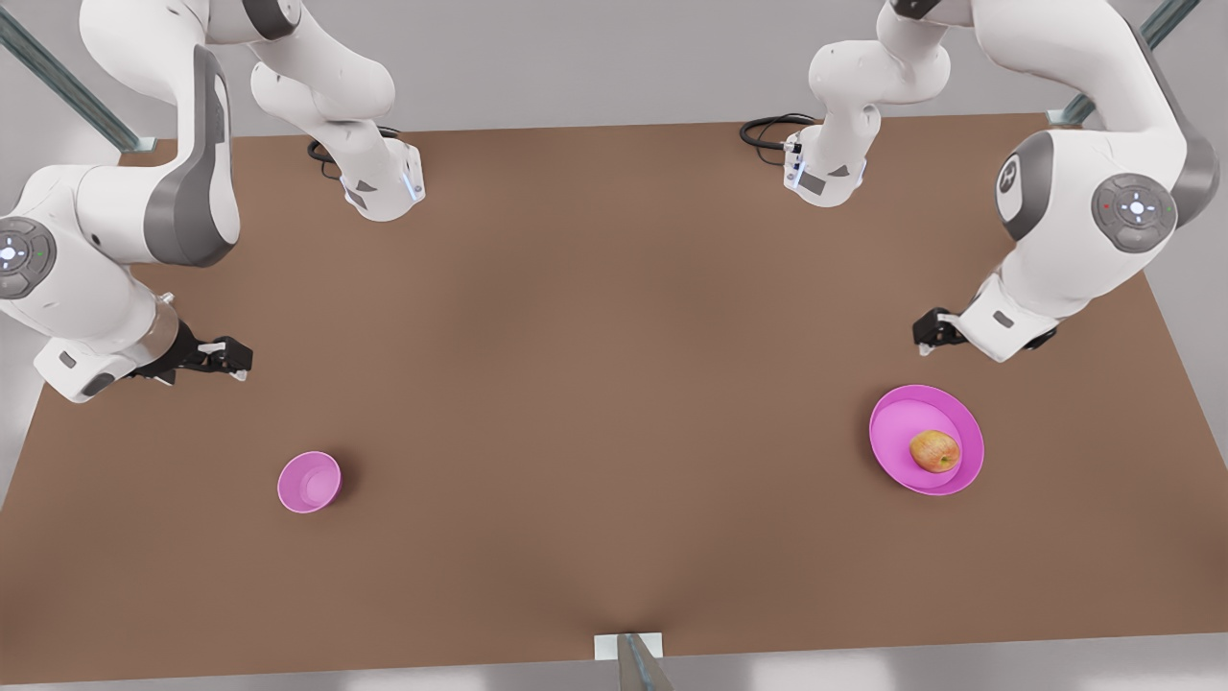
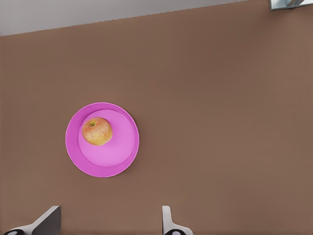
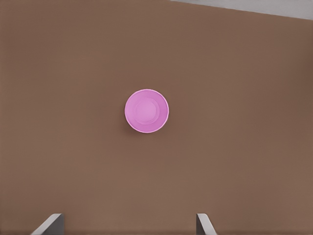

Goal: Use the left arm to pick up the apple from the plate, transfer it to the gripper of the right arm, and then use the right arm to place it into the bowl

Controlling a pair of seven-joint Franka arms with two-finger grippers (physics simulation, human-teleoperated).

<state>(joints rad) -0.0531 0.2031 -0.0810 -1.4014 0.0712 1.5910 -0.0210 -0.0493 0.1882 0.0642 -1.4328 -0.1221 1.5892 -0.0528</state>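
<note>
The red-orange apple [image 1: 934, 450] [image 2: 97, 130] lies in the wide pink plate [image 1: 897, 427] [image 2: 110, 157] toward the front view's right. My left gripper [image 1: 927, 335] [image 2: 108, 223] hovers above the table just behind the plate, open and empty, its fingers spread wide. The small deep pink bowl [image 1: 309, 482] [image 3: 146, 111] stands toward the front view's left and holds nothing. Behind that bowl and nearer the table's edge, my right gripper [image 1: 230, 359] [image 3: 127, 224] hangs on its silver collar, also open and empty.
A brown table [image 1: 614, 384] carries both arm bases [image 1: 384, 187] [image 1: 825, 173] at its back edge, each with a black cable [image 1: 767, 130]. A grey metal post [image 1: 633, 662] stands at the front edge's middle. Wide bare tabletop separates bowl and plate.
</note>
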